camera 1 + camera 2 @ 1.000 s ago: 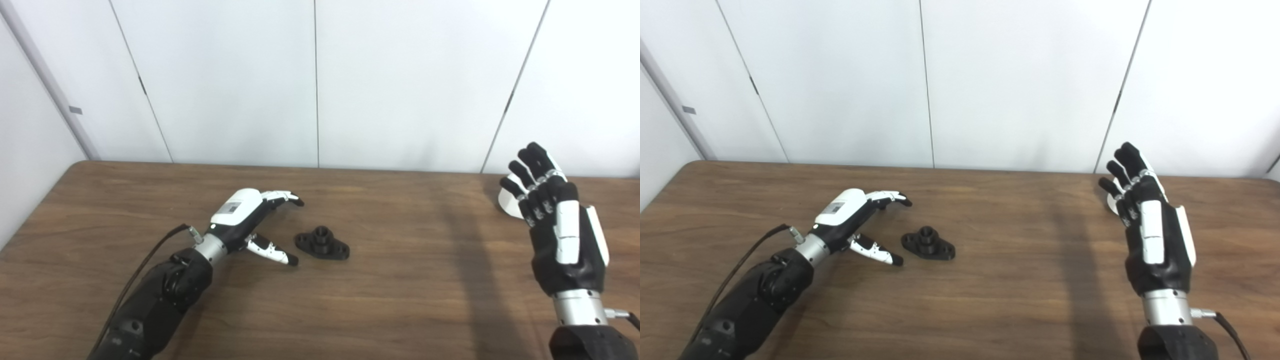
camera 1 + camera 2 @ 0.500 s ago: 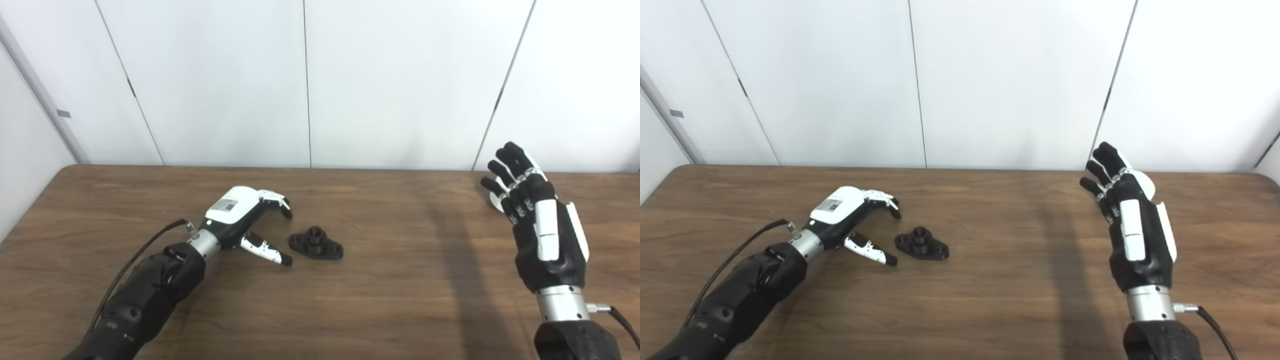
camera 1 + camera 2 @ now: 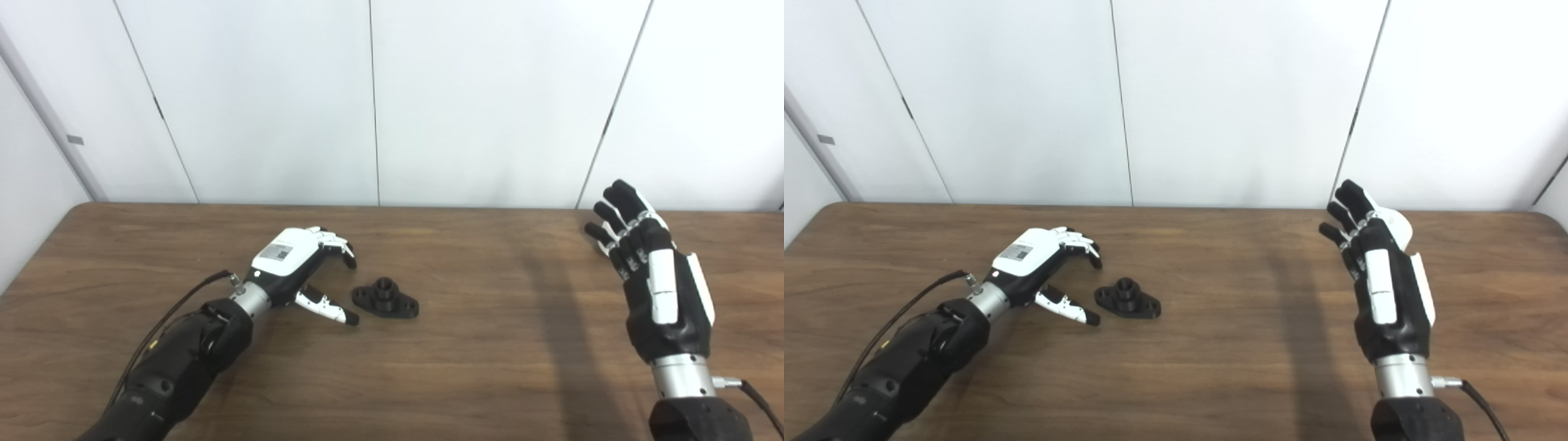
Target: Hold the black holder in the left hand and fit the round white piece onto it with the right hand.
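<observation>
You have barely begun: the black holder (image 3: 385, 300) lies on the bench (image 3: 465, 361), just beside your left robot hand (image 3: 300, 269), whose spread fingers hold nothing. Your right robot hand (image 3: 1381, 288) hovers open and empty, largely hiding the round white piece (image 3: 1398, 223) behind it; both grasps and the fitting remain.

Matt black plastic holder (image 3: 385, 301) on smooth wood-grain table (image 3: 465, 367).

Bright, even light overhead, white panels near washed out. A soft broad shadow band runs down the wooden surface (image 3: 465, 367) beside the right hand (image 3: 658, 288). Mild sheen on the wood, focus slightly soft, wall lines bowing at the edges.
</observation>
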Motion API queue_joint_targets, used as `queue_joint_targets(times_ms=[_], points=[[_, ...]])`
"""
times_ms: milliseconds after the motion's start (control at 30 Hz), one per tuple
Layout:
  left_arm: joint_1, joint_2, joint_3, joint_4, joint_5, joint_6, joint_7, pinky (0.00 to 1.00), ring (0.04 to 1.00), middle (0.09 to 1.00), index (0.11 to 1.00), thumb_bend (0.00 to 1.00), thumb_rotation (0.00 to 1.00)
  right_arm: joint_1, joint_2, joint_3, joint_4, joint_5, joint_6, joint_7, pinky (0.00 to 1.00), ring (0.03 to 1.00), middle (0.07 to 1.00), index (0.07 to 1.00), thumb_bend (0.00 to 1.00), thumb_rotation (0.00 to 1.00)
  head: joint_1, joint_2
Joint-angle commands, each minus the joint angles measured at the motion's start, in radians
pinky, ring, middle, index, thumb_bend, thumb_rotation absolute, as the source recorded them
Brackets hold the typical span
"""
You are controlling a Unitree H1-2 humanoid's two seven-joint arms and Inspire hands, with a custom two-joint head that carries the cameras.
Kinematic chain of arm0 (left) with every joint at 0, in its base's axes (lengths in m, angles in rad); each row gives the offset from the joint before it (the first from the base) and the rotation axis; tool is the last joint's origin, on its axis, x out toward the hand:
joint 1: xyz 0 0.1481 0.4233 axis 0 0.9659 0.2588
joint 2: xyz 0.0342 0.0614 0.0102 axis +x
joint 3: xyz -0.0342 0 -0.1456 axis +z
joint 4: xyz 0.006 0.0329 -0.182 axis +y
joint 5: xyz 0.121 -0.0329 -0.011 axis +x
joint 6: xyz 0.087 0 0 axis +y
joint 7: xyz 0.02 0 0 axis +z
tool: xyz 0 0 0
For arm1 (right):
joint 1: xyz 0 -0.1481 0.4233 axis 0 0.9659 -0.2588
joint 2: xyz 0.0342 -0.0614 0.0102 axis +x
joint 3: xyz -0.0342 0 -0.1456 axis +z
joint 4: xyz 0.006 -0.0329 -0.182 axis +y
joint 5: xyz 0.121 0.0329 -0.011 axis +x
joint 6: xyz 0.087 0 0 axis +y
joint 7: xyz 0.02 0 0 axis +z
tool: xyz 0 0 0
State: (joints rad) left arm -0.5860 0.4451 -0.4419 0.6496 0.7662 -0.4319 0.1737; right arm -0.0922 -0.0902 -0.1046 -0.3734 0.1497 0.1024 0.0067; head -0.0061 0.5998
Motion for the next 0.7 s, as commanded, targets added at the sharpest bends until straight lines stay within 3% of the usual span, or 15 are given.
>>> queue_joint_targets(times_ms=[0, 267, 667], points=[[-0.012, -0.026, -0.02, -0.012, 0.014, 0.002, -0.018, 0.91, 0.846, 0.799, 0.644, 1.0, 0.31, -0.023, -0.003, 0.001, -0.039, -0.001, -0.047, 0.008, 0.84, 0.906, 0.915, 0.889, 0.55, 0.9, -0.003, -0.004], [-0.003, -0.051, -0.019, -0.036, -0.025, 0.029, -0.06, 0.95, 0.864, 0.811, 0.635, 1.0, 0.3, -0.027, -0.008, 0.001, -0.038, 0.003, -0.052, 0.013, 0.84, 0.902, 0.917, 0.888, 0.54, 0.9, -0.002, 0.0], [-0.001, -0.072, -0.026, -0.026, -0.027, 0.007, -0.039, 0.91, 0.84, 0.794, 0.615, 1.0, 0.29, -0.026, -0.005, 0.008, -0.046, -0.01, -0.033, 0.004, 0.83, 0.897, 0.909, 0.879, 0.54, 0.91, -0.006, 0.003]])
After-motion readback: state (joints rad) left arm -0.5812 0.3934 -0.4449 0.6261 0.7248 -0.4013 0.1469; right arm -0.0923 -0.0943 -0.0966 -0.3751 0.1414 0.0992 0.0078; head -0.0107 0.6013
